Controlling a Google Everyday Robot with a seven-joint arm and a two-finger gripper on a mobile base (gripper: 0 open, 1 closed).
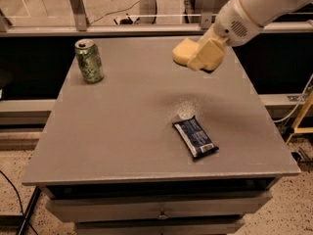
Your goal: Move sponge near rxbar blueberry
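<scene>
My gripper (198, 57) hangs in the air over the back middle of the grey table (117, 126), shut on the pale yellow sponge (183, 51), which sticks out to the left of the cream fingers (208, 55). The sponge is lifted clear of the table top. The rxbar blueberry (195, 137), a flat dark navy bar with white print, lies on the table front right of centre, below and in front of the gripper. The white arm reaches in from the upper right.
A green soda can (89, 61) stands upright at the table's back left. A metal rail and glass partition (78, 9) run behind the table. Drawers (161, 212) sit under the front edge.
</scene>
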